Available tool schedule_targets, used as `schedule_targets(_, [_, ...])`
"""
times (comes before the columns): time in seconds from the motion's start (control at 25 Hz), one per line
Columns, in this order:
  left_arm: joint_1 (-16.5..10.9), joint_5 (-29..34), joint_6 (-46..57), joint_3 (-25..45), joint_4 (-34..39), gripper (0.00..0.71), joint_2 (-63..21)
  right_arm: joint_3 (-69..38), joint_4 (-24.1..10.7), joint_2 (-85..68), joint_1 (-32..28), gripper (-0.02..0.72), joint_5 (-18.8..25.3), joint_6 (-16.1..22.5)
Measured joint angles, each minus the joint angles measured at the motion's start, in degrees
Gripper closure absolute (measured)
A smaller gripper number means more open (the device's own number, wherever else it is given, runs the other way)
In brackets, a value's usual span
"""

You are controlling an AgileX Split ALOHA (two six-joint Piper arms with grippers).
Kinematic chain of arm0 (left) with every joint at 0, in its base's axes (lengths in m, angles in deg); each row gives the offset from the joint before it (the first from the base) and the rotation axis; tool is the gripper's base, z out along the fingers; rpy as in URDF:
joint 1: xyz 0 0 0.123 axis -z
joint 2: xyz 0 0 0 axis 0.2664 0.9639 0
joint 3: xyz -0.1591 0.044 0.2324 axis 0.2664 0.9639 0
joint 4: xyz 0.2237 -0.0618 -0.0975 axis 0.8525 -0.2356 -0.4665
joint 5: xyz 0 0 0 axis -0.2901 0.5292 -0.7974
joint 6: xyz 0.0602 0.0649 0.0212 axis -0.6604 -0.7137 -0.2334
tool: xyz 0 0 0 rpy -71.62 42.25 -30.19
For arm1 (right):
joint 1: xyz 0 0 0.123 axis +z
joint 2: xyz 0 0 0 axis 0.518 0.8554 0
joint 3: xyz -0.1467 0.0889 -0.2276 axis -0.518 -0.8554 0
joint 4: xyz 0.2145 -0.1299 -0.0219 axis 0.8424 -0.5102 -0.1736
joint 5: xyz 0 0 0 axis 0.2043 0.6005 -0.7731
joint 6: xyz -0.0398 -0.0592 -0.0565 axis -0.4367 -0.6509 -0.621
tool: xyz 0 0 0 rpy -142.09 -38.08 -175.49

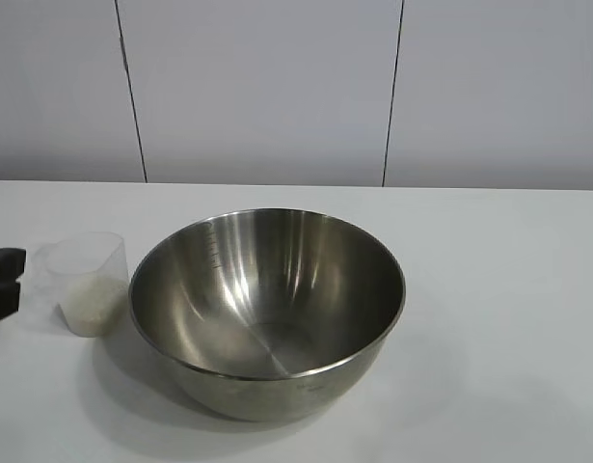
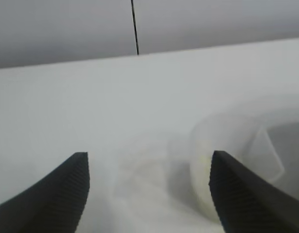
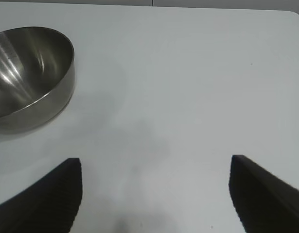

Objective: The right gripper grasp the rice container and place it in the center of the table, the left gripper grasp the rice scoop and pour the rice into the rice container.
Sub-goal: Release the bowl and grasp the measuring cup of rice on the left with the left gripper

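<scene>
The rice container (image 1: pixel 267 313) sits upright on the table (image 1: pixel 498 289), roughly in the middle of it, its shiny inside empty apart from reflections and the faint measuring marks on the wall. Just beside the rice container, on its left as seen from the front, stands the rice scoop (image 1: pixel 87 282), upright too, so near the steel rim that I cannot tell whether the two touch. The rice (image 1: pixel 90 304) lies as a pale heap in the bottom of the scoop, filling perhaps the lower third.

On the far side of the scoop from the rice container, the left gripper (image 1: pixel 4 283) pokes in at the table's left edge, only its dark tip showing from the front. Its own camera shows the gripper (image 2: pixel 149 189) with the jaws standing well apart, nothing between them but bare tabletop; the scoop (image 2: pixel 232 160) lies by one finger (image 2: pixel 232 194), off to that side rather than in the gap, and it is not gripped.

The right gripper (image 3: pixel 156 194) hangs over bare table well apart from the rice container (image 3: pixel 27 77), on the container's right. Its fingers (image 3: pixel 52 199) are spread wide and hold nothing.
</scene>
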Motion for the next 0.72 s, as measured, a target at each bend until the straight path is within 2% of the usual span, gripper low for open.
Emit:
schedule_targets(0.56, [0.0, -0.9, -3.0, -7.5, -1.0, 0.210, 14.2, 0.0, 0.0, 0.0, 0.0, 0.136, 0.0, 0.0])
schedule_targets(0.72, [-1.8, -1.2, -3.0, -9.5, -0.9, 0.210, 15.1, 0.0, 0.0, 0.0, 0.0, 0.136, 0.0, 0.0])
